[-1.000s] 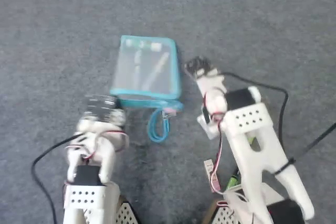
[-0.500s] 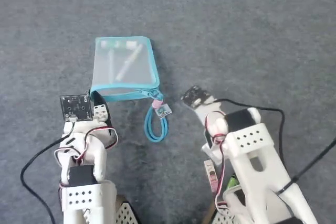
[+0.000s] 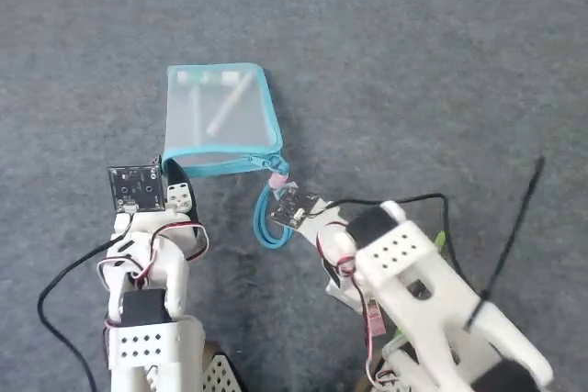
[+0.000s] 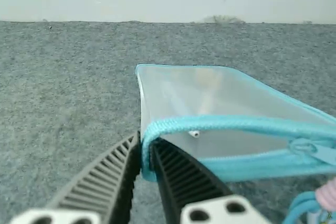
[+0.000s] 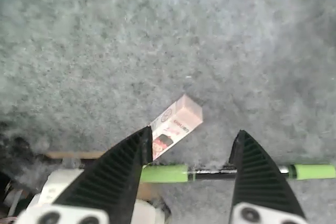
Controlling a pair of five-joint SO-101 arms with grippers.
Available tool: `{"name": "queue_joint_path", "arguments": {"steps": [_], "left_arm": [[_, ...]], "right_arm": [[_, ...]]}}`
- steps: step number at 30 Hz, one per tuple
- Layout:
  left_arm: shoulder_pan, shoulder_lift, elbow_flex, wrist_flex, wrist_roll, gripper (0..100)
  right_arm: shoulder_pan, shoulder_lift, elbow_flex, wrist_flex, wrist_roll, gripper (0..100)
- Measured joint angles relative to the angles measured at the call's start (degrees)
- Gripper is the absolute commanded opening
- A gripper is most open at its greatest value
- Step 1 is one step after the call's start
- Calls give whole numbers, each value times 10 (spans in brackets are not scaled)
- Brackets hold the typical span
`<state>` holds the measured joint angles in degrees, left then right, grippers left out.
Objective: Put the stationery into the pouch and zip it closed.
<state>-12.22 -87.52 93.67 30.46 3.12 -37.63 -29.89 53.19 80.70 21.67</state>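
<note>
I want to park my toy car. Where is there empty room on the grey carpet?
The grey carpet is bare right of the see-through turquoise-edged pouch, past the white right arm, and to the pouch's left. It is crowded between that arm and the white left arm, around the blue loop strap.

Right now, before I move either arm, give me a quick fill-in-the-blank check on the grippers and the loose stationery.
The left gripper is ____ on a corner of the pouch. The right gripper hangs ____ over the eraser. The pen beside the eraser is ____ in colour.
Missing words: shut; open; green.
</note>
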Motion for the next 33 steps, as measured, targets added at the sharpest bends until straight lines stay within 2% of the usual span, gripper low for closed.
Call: {"name": "queue_joint_path", "arguments": {"steps": [6, 14, 27, 33], "left_arm": [[0, 0, 0, 0, 0, 12], [0, 0, 0, 0, 0, 12], [0, 0, 0, 0, 0, 12], [0, 0, 0, 0, 0, 12]], "right_arm": [[0, 70, 0, -18, -4, 235], [45, 75, 6, -47, -4, 234], [46, 76, 22, -87, -5, 234], [45, 158, 18, -98, -6, 234]]}}
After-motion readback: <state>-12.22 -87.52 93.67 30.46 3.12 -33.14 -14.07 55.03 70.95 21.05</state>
